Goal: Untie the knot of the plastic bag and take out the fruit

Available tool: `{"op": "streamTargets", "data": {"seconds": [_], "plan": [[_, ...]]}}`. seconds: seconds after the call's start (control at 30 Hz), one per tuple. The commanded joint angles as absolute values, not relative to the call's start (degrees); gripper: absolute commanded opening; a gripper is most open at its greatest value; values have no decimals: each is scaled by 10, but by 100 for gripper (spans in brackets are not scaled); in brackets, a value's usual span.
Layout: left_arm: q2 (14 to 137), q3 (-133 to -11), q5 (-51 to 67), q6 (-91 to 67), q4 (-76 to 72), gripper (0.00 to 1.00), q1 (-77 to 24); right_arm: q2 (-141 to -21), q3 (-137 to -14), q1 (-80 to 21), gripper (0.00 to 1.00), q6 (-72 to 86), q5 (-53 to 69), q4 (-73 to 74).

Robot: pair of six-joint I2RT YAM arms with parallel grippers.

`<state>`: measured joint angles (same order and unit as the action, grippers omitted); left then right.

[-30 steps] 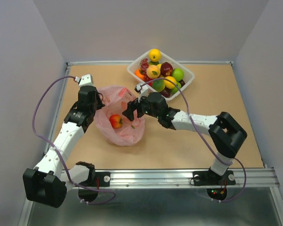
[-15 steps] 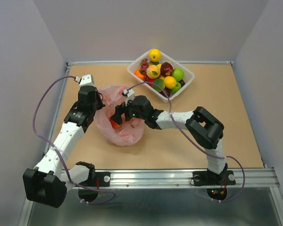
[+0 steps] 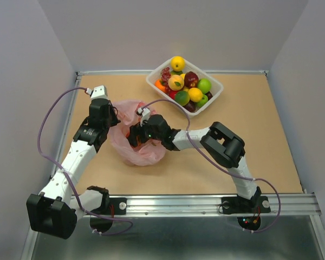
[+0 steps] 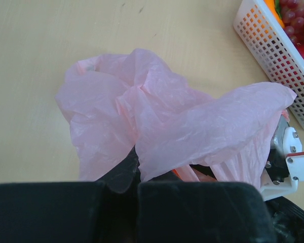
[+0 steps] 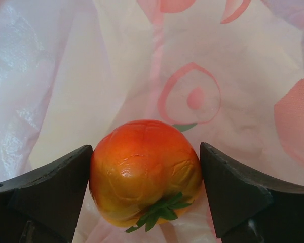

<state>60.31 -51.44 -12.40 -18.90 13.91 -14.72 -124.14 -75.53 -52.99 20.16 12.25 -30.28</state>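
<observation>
The pink plastic bag (image 3: 146,156) lies open at the table's left middle; no knot shows. My left gripper (image 3: 115,117) is shut on the bag's film at its left rim and holds it up; in the left wrist view the film (image 4: 167,116) runs down between my fingers (image 4: 134,174). My right gripper (image 3: 134,138) reaches into the bag's mouth. In the right wrist view its fingers (image 5: 146,187) press both sides of an orange fruit with a green calyx (image 5: 144,164) that rests on the printed film. The fruit is almost hidden in the top view.
A white slotted basket (image 3: 215,96) full of fruit, green apples and grapes stands at the back right of the bag; its corner shows in the left wrist view (image 4: 273,55). Table walls rise at the left, back and right.
My right gripper has moved left into the bag's mouth and now covers the orange fruit that showed from above before. The left arm and the bag's rim have stayed put.
</observation>
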Motion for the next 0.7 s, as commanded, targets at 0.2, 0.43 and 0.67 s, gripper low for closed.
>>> {"op": "streamTargets", "data": {"seconds": [0.2, 0.43, 0.67], "plan": [[592, -508, -125, -185, 118, 0, -140, -1174, -719, -535, 30, 181, 115, -324], [587, -510, -144, -182, 122, 0, -138, -1058, -669, -535, 8, 149, 88, -290], [579, -510, -163, -180, 127, 0, -134, -942, -640, -535, 0, 91, 4, -191]]}}
